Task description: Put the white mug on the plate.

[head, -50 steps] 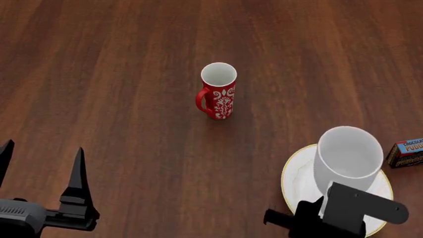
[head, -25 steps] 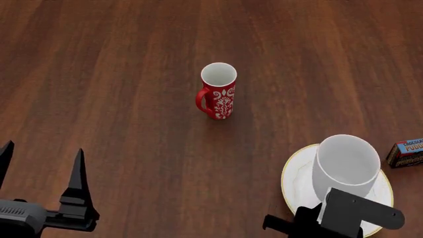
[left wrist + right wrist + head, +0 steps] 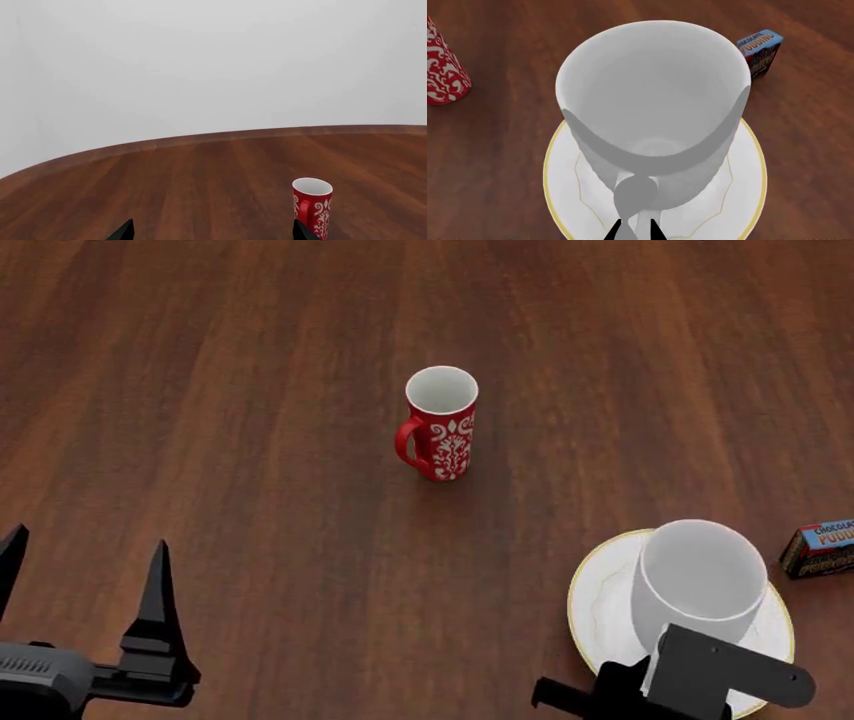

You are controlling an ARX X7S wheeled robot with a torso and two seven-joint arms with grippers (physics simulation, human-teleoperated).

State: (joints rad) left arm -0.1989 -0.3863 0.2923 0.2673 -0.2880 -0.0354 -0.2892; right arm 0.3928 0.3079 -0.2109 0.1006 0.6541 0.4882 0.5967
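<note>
White mug (image 3: 701, 575) upright over the plate (image 3: 603, 605), right hand (image 3: 636, 231) pinched on its handle.

Mug glossy, plain white, wide mouth; it covers the middle of the round gold-rimmed plate with its faintly scalloped well, contact not clear. Compared with a second ago it sits lower and nearer the plate's centre. Right hand's dark fingertips nearly meet around the loop handle. Left hand (image 3: 83, 575) spread wide, holding nothing, low at the near left. Red mug (image 3: 439, 423), slim, white ornament pattern, stands well apart mid-tabletop (image 3: 240, 390), dark streaked wood. Small box (image 3: 819, 547) just beside the plate; label reads "CHOCOLATE PUDDING", partly cut off.
</note>
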